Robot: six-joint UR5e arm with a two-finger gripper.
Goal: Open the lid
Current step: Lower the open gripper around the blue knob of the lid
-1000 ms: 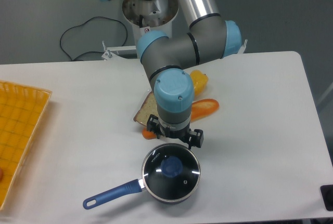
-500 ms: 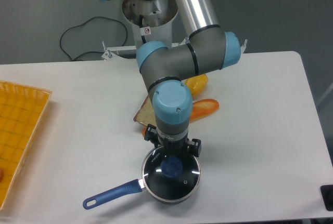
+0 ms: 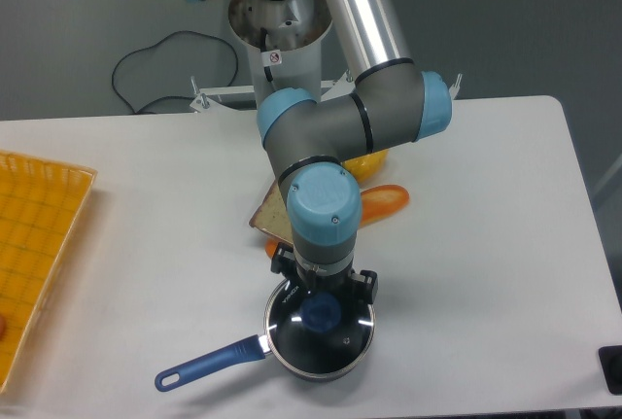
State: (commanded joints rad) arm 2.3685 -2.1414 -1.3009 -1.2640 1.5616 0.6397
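Lid [image 3: 321, 327] lies flat on the saucepan [image 3: 313, 351], whose blue handle [image 3: 209, 364] points lower-left across the counter [image 3: 486, 244]. Gripper [image 3: 322, 293] has dropped closer over the knob [image 3: 320, 314] than before; fingers are spread wide open.

The lid [image 3: 321, 327] is clear, glossy glass in a thin bright metal rim, with a blue knob [image 3: 319, 315] that looks like plastic. The saucepan [image 3: 301, 366] is dark, its handle [image 3: 209, 363] smooth blue. The arm [image 3: 326, 132] is matt grey with glossy blue caps. The tabletop [image 3: 486, 244] is matt white.
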